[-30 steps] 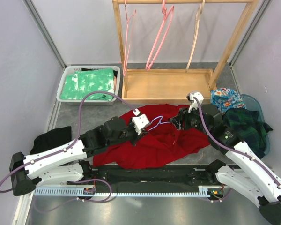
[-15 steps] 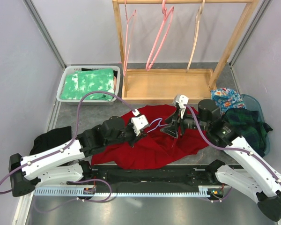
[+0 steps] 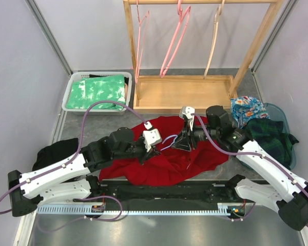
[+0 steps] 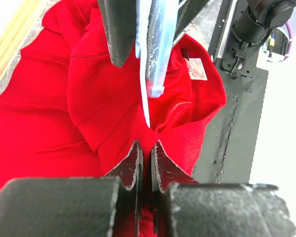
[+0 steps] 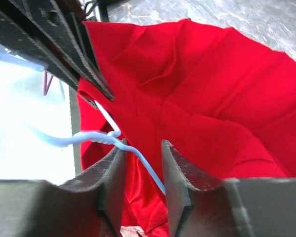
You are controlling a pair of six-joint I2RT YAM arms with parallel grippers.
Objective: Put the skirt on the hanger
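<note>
Red skirt (image 3: 164, 166) below; left gripper (image 4: 146, 148) clamped on skirt, right gripper (image 5: 142, 148) at pale-blue hanger's 3 o'clock, half-open astride it

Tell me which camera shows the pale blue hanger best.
Right wrist: the pale blue hanger is close and large, and its twisted neck and one wire stand out clearly against the red skirt. The top view shows only a small, distant loop of it. The left wrist view shows just a short piece of it and a thin wire.
</note>
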